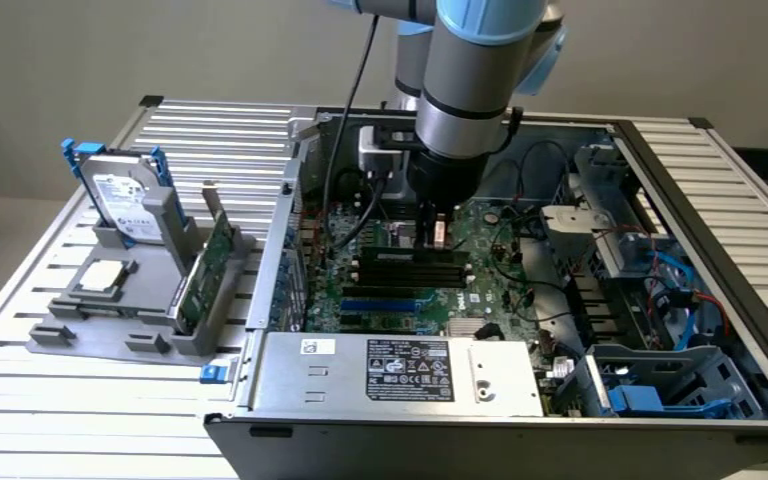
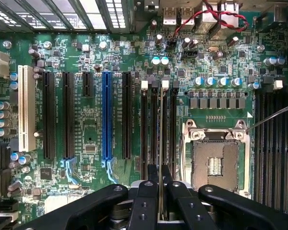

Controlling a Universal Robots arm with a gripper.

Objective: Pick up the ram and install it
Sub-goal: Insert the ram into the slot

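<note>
My gripper (image 1: 434, 232) reaches down inside the open computer case (image 1: 704, 200), over the motherboard's (image 1: 491, 285) black memory slots (image 2: 146, 124). In the wrist view the gripper (image 2: 160, 176) is shut on the ram (image 2: 161, 124). The ram shows edge-on there as a thin strip running along one slot between the white latches. In the exterior view the ram (image 1: 404, 256) is a dark long stick standing on edge at the slots, below the fingers. I cannot tell whether it is pressed home.
A grey holder (image 1: 104, 335) at the exterior view's left carries a hard drive with blue rails (image 1: 124, 200) and a green expansion card (image 1: 211, 270). The power supply (image 1: 398, 370) lies near the front. Beside the slots are the CPU socket (image 2: 215, 163) and a blue card slot (image 2: 107, 115).
</note>
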